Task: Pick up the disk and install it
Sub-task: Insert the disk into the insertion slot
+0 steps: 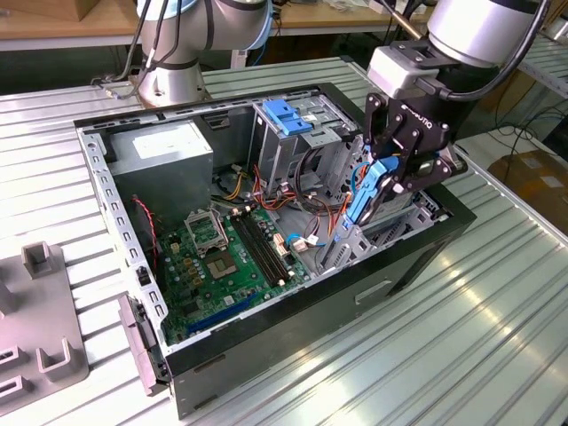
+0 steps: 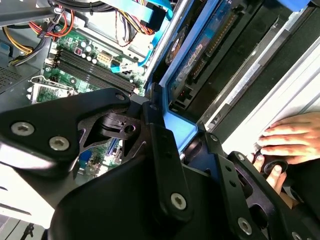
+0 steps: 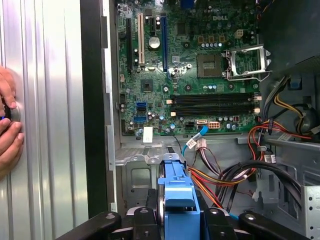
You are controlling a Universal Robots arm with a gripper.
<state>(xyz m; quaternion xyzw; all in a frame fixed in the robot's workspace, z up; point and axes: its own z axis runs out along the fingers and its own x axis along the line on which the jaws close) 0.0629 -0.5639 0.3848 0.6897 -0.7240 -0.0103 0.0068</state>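
The disk (image 1: 366, 193), a flat metal drive with blue plastic rails, hangs on edge above the drive bay at the front of the open computer case (image 1: 266, 342), towards the exterior view's right. My gripper (image 1: 383, 177) is shut on the disk from above, with one black finger on each side. In the second wrist view the disk (image 2: 197, 60) slopes down into the case, and its blue rail sits between the fingers (image 2: 156, 135). In the first wrist view the blue rail end of the disk (image 3: 177, 197) stands between the two black fingers, above the bay's metal floor.
The case holds a green motherboard (image 1: 222, 257), a grey power supply box (image 1: 164, 151), a drive cage with a blue latch (image 1: 288, 115) and bundles of red, orange and blue cables (image 3: 235, 175). A person's hand (image 2: 292, 137) rests on the ribbed metal table beside the case. A grey fixture (image 1: 35, 311) lies at the exterior view's left.
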